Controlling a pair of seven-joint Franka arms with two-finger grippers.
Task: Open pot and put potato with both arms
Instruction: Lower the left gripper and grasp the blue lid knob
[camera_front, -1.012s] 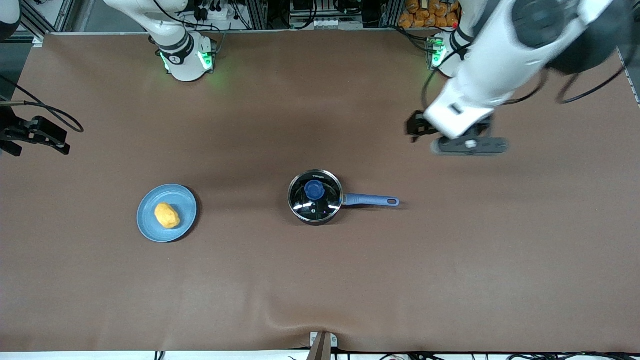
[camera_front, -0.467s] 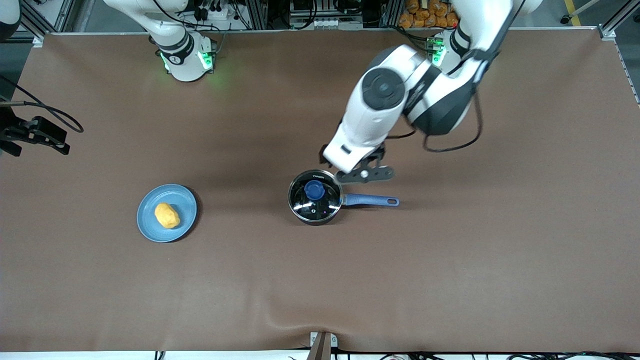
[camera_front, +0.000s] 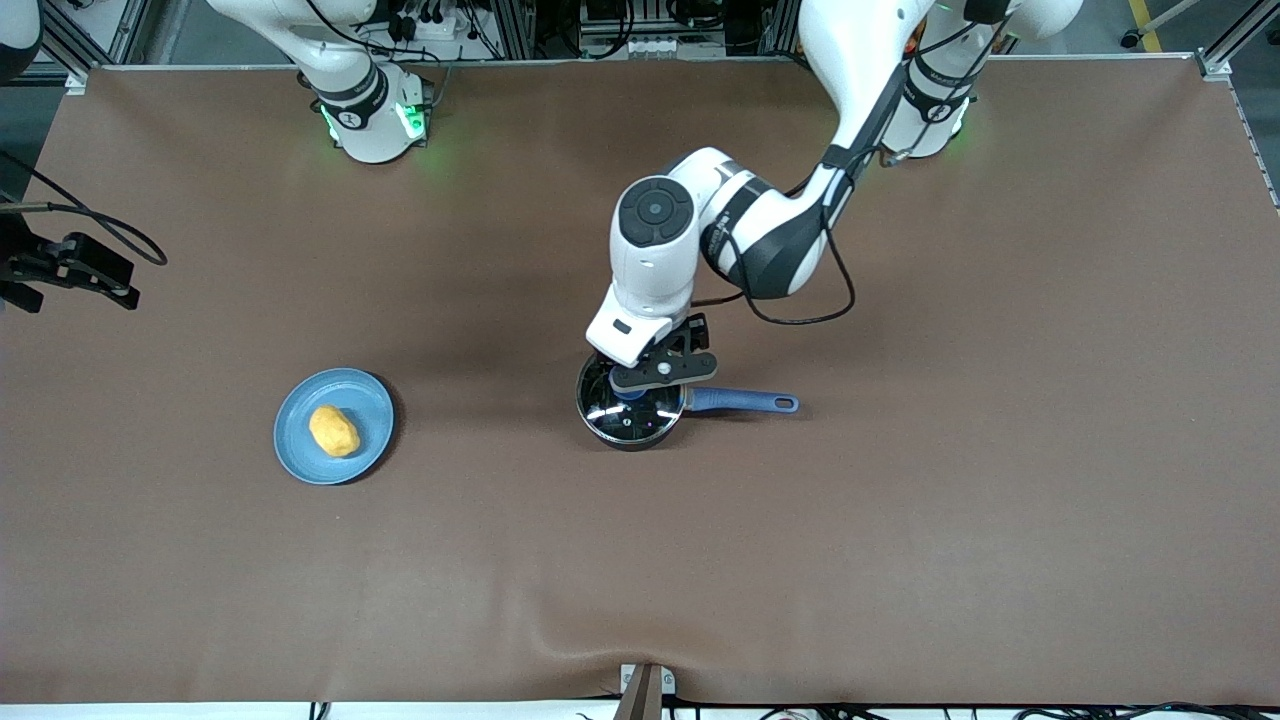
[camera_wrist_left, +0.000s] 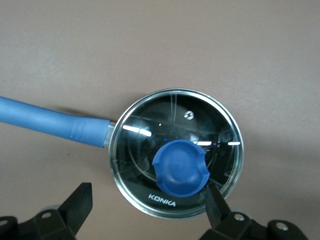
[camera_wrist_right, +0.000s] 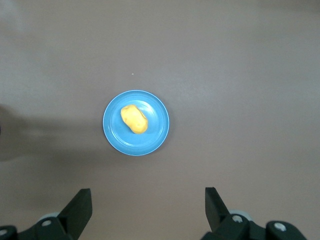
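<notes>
Hovering my left gripper, jaws apart, over the pot; the glass lid is slippery and fragile, so I take its knob.

surface: brown table | on it: lidded pot, blue plate toward right arm's end

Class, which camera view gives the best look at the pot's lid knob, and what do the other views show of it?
The left wrist view: the blue knob shows whole, close up, on the glass lid. In the front view the left claw mostly covers the knob. The right wrist view does not show it.
</notes>
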